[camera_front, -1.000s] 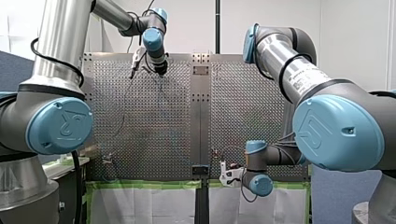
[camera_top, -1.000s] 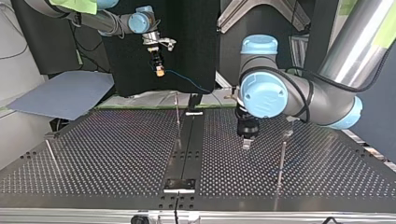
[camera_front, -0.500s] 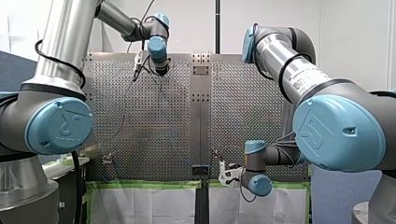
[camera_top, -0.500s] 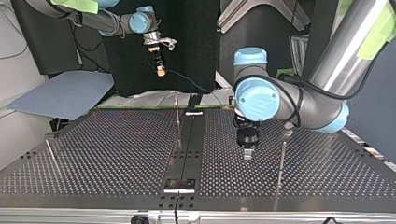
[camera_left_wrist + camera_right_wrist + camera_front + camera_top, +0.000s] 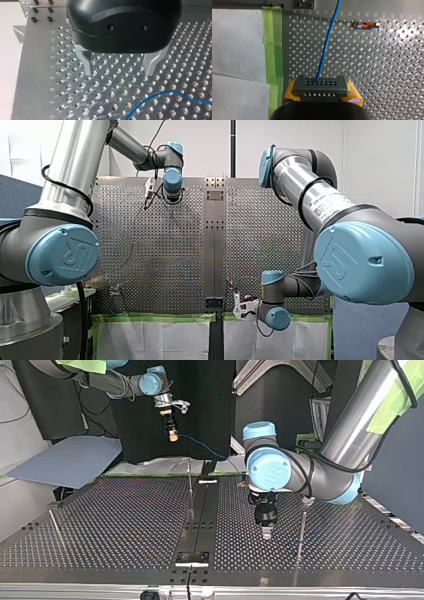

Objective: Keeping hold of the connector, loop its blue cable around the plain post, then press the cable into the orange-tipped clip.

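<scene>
1. My right gripper [image 5: 321,93] is clamping the connector [image 5: 320,84], with its yellow pads [image 5: 291,92] pressing on the block's two ends. In the top view it is hanging well above the table's far edge, at about 11 o'clock.
2. My left gripper [image 5: 119,72] is standing released, its two metal fingers [image 5: 88,65] spreading wide over bare holes of the table [image 5: 37,75]. Whether the tips are touching the surface, I cannot tell.
3. The connector is showing as a grey rectangular block with two rows of small holes. The blue cable [image 5: 325,47], thin and smooth, is leaving the upper row and running ahead of the gripper toward 12 o'clock.
4. Another stretch of the cable is curving across the table ahead of my left gripper, apart from both fingers.
5. The orange-tipped clip [image 5: 367,25], a short metal piece, is sitting ahead of my right gripper at about 1 o'clock, apart from the cable.
6. The table is showing as bright metal drilled in regular rows. Green tape [image 5: 272,45] is running along its edge at the connector's 9 o'clock, with white paper [image 5: 237,37] lying beyond.
7. In the top view a thin metal rod [image 5: 301,530] is standing near my left gripper at its 3 o'clock.
</scene>
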